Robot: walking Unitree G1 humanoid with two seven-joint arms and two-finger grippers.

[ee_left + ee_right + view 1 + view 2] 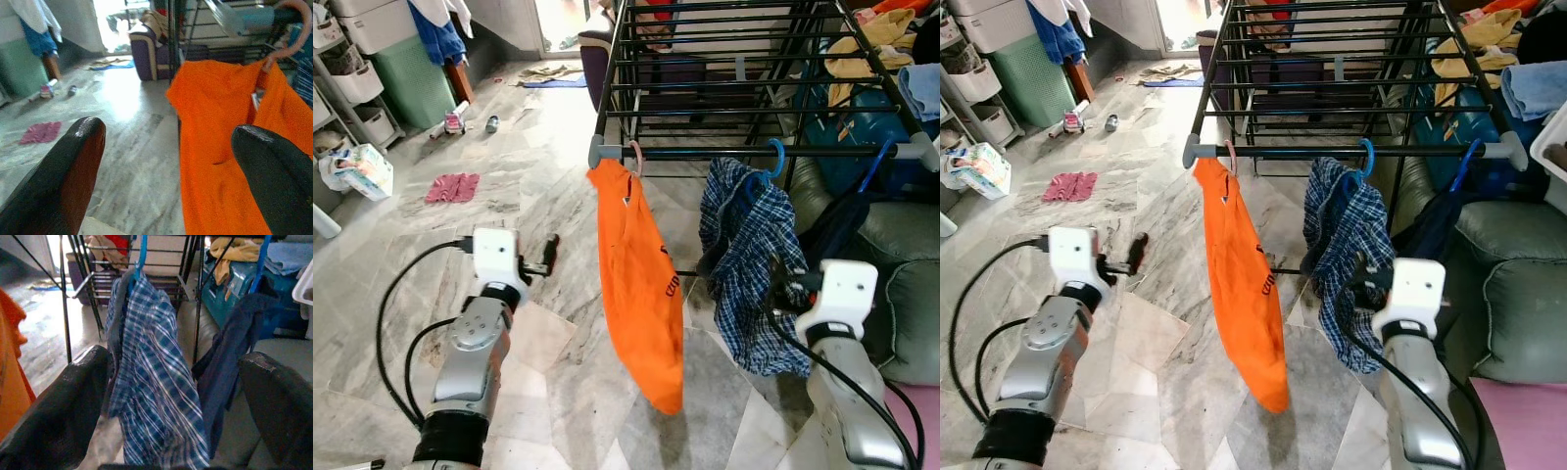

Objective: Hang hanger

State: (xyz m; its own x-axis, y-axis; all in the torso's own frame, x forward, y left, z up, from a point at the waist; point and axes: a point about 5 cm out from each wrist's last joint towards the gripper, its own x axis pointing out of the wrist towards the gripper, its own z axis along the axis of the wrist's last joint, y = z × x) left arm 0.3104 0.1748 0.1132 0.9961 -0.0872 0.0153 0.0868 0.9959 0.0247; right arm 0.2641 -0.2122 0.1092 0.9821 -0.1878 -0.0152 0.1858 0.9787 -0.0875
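A black drying rack stands on the marble floor, and three garments hang from its front rail. At the rail's left end, beside the grey corner cap, a pink hanger is hooked over the bar and carries an orange shirt that droops long and narrow toward the floor. Further along the rail a blue hanger holds a blue plaid shirt, and near the right end a second blue hanger holds a dark navy garment. The left gripper is raised over the floor to the left of the orange shirt, apart from it, its fingers spread wide with nothing between them. The right gripper points at the plaid shirt, its fingers likewise spread and empty. A pink cloth lies on the floor farther off.
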